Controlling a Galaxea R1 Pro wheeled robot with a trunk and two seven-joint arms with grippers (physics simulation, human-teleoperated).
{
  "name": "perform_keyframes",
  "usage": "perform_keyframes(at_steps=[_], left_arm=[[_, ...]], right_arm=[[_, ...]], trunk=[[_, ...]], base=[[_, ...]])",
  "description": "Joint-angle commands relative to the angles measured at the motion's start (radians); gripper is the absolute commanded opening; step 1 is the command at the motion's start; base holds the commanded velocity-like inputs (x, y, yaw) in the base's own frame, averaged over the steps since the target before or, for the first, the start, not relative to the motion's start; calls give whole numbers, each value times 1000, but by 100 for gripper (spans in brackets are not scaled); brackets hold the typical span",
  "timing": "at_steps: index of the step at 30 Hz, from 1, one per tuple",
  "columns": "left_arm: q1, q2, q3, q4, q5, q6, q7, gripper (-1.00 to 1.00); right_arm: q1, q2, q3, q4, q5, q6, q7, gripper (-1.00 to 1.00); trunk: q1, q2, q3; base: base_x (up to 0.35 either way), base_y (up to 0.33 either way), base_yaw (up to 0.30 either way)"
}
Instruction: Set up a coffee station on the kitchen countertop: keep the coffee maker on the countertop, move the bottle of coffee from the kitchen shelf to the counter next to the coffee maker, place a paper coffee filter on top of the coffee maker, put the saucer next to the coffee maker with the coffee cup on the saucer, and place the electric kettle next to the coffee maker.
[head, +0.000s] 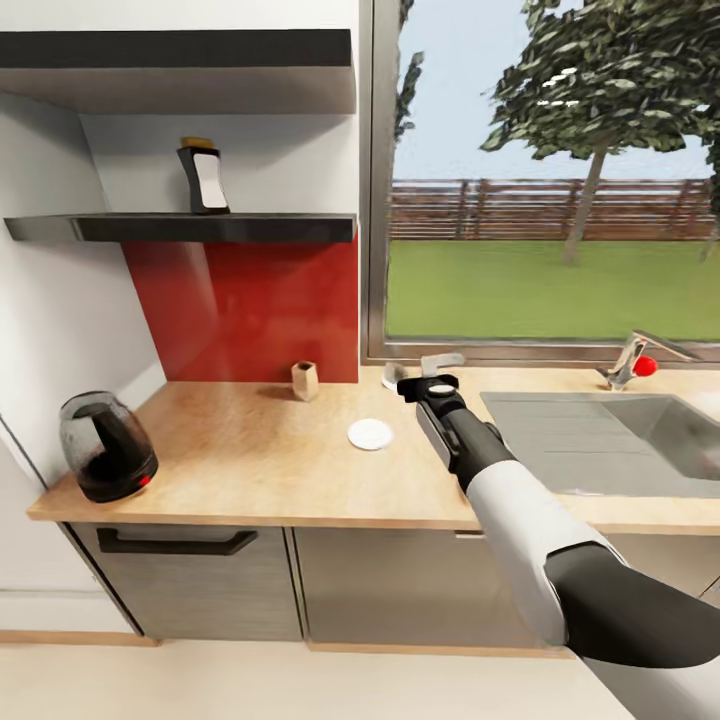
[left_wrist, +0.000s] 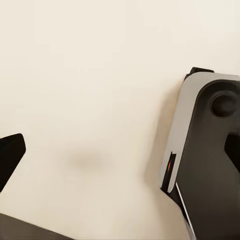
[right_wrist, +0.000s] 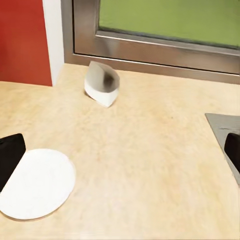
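Ease the right gripper (head: 430, 384), fingers (right_wrist: 10, 157) spread wide and empty, past the saucer (right_wrist: 37, 184) toward the paper coffee filter on the counter (head: 250, 450) by the window, closing squarely lest it roll.

My right arm (head: 540, 520) reaches forward and away from me, rising from the lower right of the head view. Its upper section is dark, the forearm is white, and the wrist is black. My right gripper (head: 428, 384) sits at the far end, level and pointing ahead. In the right wrist view, my two black fingers (right_wrist: 10, 157) show at opposite edges, spread wide apart with nothing between them. In the left wrist view, two dark fingertips (left_wrist: 9, 155) of my left gripper show at opposite edges, beside part of my grey and black body (left_wrist: 207, 160).
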Motion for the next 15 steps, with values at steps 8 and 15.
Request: perform_keyframes(at_steps=[8, 15], left_arm=[[4, -1, 3, 4, 5, -3, 22, 100], [3, -1, 3, 3, 5, -3, 23, 100]], right_arm=[[2, 0, 3, 22, 2, 5, -5, 100], [3, 0, 4, 25, 2, 4, -5, 100]], trunk=[[1, -2, -2], [1, -2, -2]], base=[[339, 0, 0], [340, 0, 0]])
